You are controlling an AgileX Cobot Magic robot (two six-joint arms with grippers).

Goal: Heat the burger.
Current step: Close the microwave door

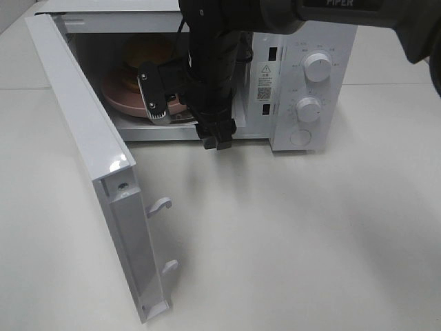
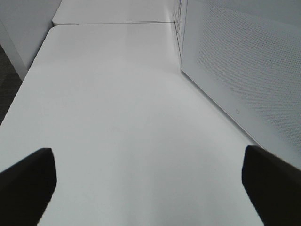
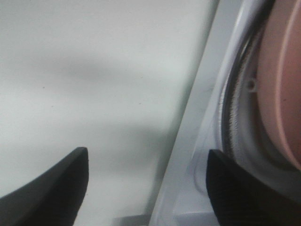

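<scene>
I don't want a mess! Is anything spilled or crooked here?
Nothing looks spilled or broken. The burger sits on its pink plate inside the microwave, and the door just stands wide open.

"PIPER" – on the arm (image 1: 344,15)

My left gripper (image 2: 150,188) and right gripper (image 3: 148,188) are black. The microwave (image 1: 334,96) is white with white knobs (image 1: 318,67). Its white door (image 2: 244,66) has tiny dots. The plate (image 1: 120,96) is pink, the burger (image 1: 148,52) bun golden brown, the table (image 1: 289,234) white.
</scene>
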